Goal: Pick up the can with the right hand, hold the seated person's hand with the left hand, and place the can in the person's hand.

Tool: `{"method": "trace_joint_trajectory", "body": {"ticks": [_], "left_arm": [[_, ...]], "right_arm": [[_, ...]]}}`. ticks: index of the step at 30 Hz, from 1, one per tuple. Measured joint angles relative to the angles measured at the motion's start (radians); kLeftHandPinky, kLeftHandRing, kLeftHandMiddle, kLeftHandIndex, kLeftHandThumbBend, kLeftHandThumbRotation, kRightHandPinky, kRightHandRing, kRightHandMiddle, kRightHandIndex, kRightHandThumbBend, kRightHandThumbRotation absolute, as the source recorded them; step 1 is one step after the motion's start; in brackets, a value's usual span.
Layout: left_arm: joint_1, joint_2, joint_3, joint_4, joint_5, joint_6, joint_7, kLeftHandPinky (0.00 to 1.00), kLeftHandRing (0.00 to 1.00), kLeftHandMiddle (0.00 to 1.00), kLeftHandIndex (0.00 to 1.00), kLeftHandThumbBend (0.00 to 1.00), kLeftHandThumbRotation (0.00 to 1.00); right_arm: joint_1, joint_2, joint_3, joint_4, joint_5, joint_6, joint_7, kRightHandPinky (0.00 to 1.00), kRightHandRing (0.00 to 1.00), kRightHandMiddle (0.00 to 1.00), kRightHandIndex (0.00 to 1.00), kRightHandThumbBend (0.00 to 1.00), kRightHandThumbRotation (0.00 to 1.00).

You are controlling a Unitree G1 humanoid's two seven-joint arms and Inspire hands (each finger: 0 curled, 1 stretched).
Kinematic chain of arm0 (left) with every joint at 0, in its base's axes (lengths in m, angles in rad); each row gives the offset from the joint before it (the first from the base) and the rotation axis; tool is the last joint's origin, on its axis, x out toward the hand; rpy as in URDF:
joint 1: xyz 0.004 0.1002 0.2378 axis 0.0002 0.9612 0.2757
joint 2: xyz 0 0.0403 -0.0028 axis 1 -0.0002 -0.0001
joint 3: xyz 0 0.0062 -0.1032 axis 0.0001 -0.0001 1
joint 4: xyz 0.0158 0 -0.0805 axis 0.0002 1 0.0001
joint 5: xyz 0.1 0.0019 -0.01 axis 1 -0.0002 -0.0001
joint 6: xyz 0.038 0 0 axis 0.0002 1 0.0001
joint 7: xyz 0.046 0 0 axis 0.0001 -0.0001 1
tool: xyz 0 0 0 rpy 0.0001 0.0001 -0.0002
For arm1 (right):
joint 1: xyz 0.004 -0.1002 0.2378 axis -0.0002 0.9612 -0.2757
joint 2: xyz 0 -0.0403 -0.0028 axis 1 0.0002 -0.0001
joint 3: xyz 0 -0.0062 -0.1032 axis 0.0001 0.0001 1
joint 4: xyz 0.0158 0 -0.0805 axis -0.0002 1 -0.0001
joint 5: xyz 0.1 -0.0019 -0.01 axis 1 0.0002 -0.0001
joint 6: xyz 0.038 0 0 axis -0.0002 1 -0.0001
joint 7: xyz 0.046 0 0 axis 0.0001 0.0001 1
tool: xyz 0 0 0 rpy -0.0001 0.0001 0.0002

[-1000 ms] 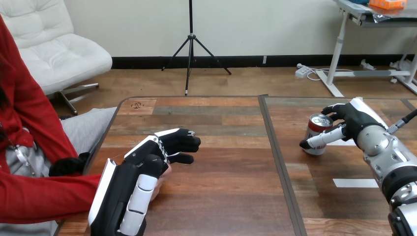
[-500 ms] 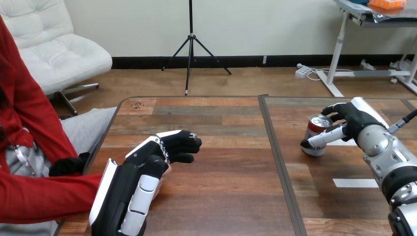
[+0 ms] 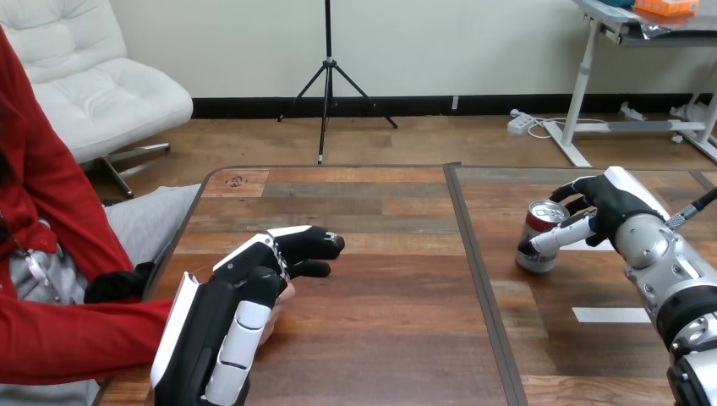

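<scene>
A silver and red can [image 3: 538, 244] stands upright on the right half of the table [image 3: 380, 338]. My right hand [image 3: 610, 210] is curled round it, fingers over the rim and the thumb across its front. At the near left, my left hand [image 3: 230, 317] lies over the person's hand [image 3: 282, 295], whose edge peeks out beside my thumb. The fingers [image 3: 311, 244] and thumb are half open and reach out past it. The person's red sleeve [image 3: 76, 338] comes in from the left edge.
A dark seam [image 3: 475, 271] splits the table into two halves. A white tape strip [image 3: 610, 315] lies near my right forearm, and another [image 3: 592, 245] sits under my right hand. The middle of the table is bare wood.
The can has shifted slightly left and nearer within my right hand. My left hand's fingers are still as open as before.
</scene>
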Motion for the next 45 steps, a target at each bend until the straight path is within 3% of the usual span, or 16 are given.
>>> {"method": "trace_joint_trajectory", "body": {"ticks": [21,45], "left_arm": [[0.0,0.0,0.001,0.0,0.001,0.0,0.0,0.67,0.78,0.7,0.59,0.59,1.0],[0.0,0.0,0.003,0.0,0.007,-0.009,0.002,0.68,0.77,0.68,0.57,0.59,1.0]], "right_arm": [[0.0,0.0,0.001,0.0,-0.004,0.0,-0.001,0.57,0.66,0.69,0.75,0.92,0.11],[0.0,0.0,0.003,0.0,-0.008,0.0,-0.001,0.67,0.76,0.76,0.73,0.93,0.12]]}}
